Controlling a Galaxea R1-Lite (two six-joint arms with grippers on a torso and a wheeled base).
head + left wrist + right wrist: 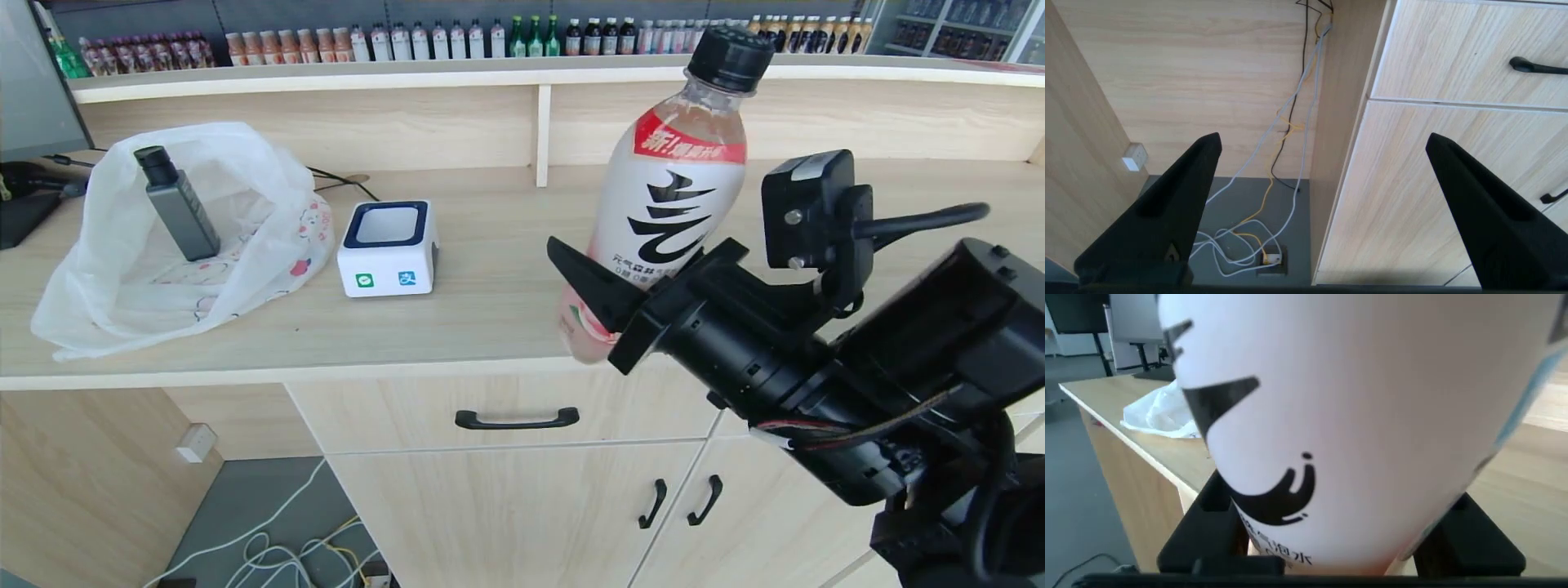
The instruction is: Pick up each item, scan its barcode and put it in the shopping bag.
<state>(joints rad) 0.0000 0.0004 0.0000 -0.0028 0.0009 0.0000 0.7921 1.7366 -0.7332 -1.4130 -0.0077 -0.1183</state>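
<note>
**Right gripper (606, 304) holding drink bottle (671, 204) at counter edge**

Shows the right jaws closed on the lower body of the drink bottle, cap up and leaning slightly, by the front edge of the counter (490, 302). Shows the left gripper (1323, 147) spread wide and empty, low before the cabinet fronts (1429, 196), above floor cables (1245, 233). Places the white scanner (385, 249) on the counter, well apart from the held bottle and just beside the shopping bag (90, 286); within the bag, leaning, a grey bottle (180, 211).
</note>
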